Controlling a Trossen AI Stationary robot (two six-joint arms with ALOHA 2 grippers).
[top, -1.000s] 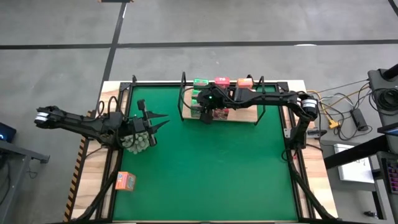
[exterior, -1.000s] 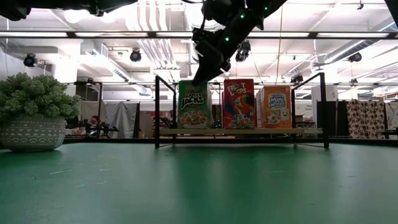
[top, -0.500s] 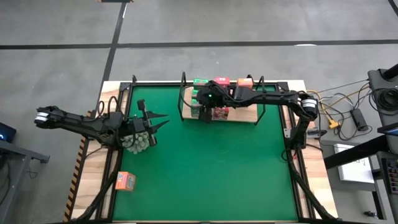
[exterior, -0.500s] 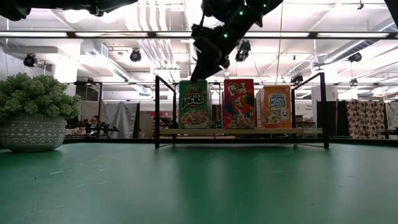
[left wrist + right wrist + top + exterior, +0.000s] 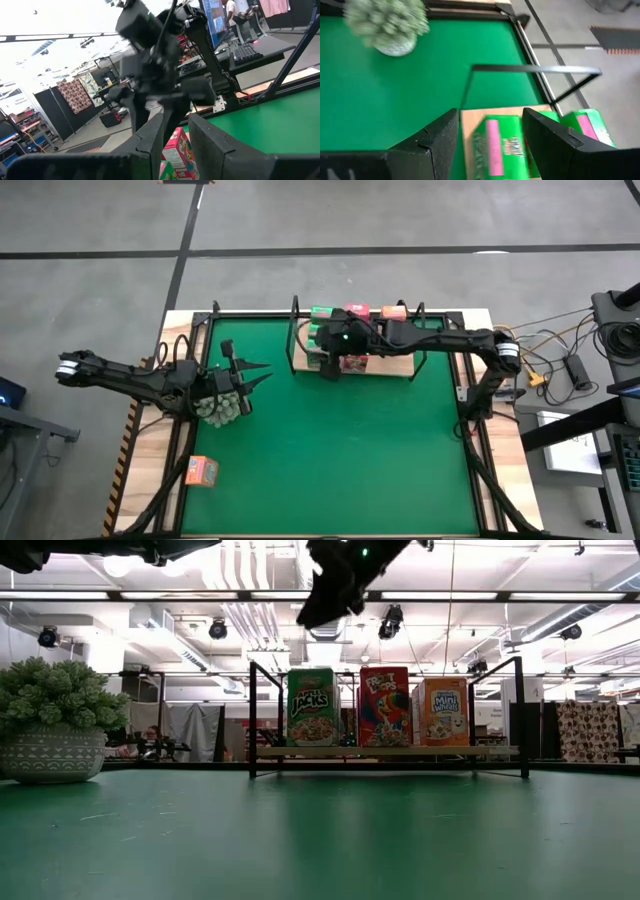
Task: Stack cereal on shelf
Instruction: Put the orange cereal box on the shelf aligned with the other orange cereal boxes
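Note:
On the shelf [image 5: 390, 751] a green cereal box [image 5: 312, 707], a pink-red one [image 5: 385, 706] and an orange one [image 5: 443, 711] stand upright on their bases, side by side. More boxes [image 5: 357, 310] stand in a row behind them. My right gripper [image 5: 318, 608] hangs open high above the green box [image 5: 500, 145], touching nothing. One orange box [image 5: 202, 471] lies on the green mat at the near left. My left gripper [image 5: 262, 375] is open and waits over the mat's left side.
A grey-green spiky ball in a patterned pot [image 5: 222, 408] sits just under my left arm on the green mat [image 5: 340, 460]. The shelf's black wire uprights [image 5: 251, 715] stand at both ends of the board. Bare mat lies in front of the shelf.
My right gripper has risen from just above the green box's top to well above the shelf. The three front boxes stand as before.

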